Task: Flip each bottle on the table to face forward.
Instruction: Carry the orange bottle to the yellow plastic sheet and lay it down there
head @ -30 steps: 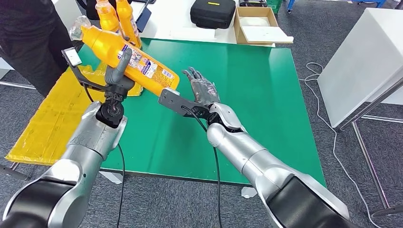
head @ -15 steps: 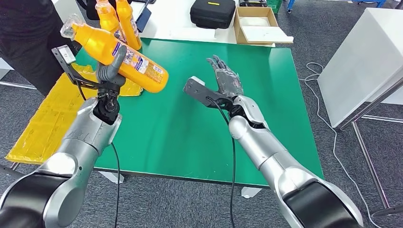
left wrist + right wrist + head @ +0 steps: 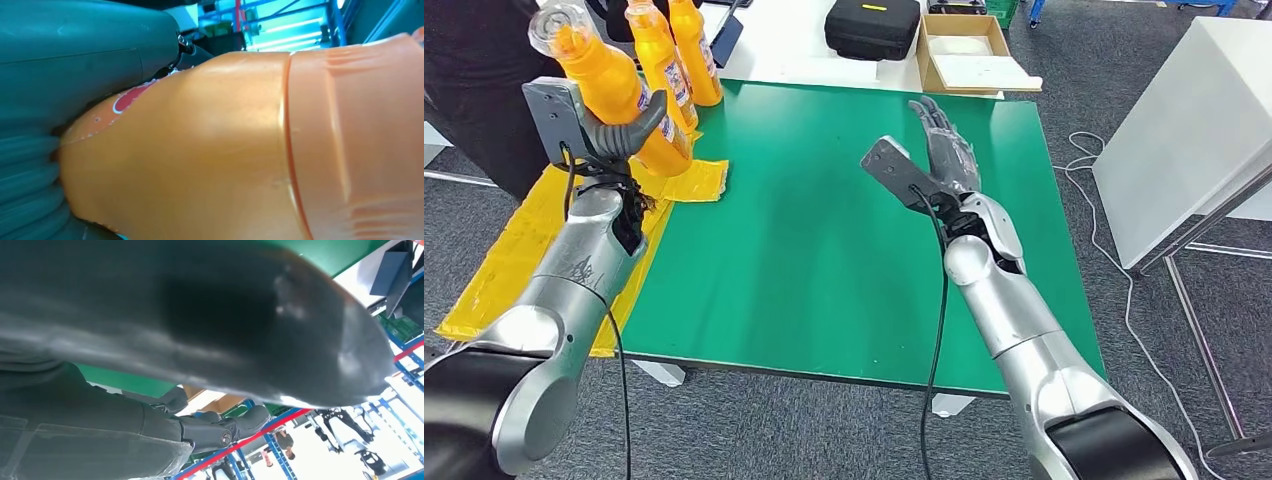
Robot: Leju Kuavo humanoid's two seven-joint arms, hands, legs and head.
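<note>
My left hand (image 3: 629, 135) grips an orange bottle (image 3: 609, 85) with a clear cap, held nearly upright above the table's back left corner, over a yellow sheet (image 3: 689, 183). Close up in the left wrist view the bottle's orange body (image 3: 240, 150) lies against the grey thumb (image 3: 85, 55). Two more orange bottles (image 3: 659, 50) (image 3: 694, 40) stand upright just behind it. My right hand (image 3: 949, 145) is raised above the green table (image 3: 824, 260) on its right side, fingers straight and apart, holding nothing; its dark fingers (image 3: 220, 432) show in the right wrist view.
A person in dark clothes (image 3: 484, 90) stands at the table's left. Yellow sheeting (image 3: 514, 250) lies flat at the left edge. Behind the table lie a black case (image 3: 871, 27) and an open cardboard box (image 3: 969, 50). A white cabinet (image 3: 1194, 130) stands at the right.
My left hand has swung the bottle from lying tilted across the table to nearly upright, moving it back and left. My right hand has drawn away to the right and further back.
</note>
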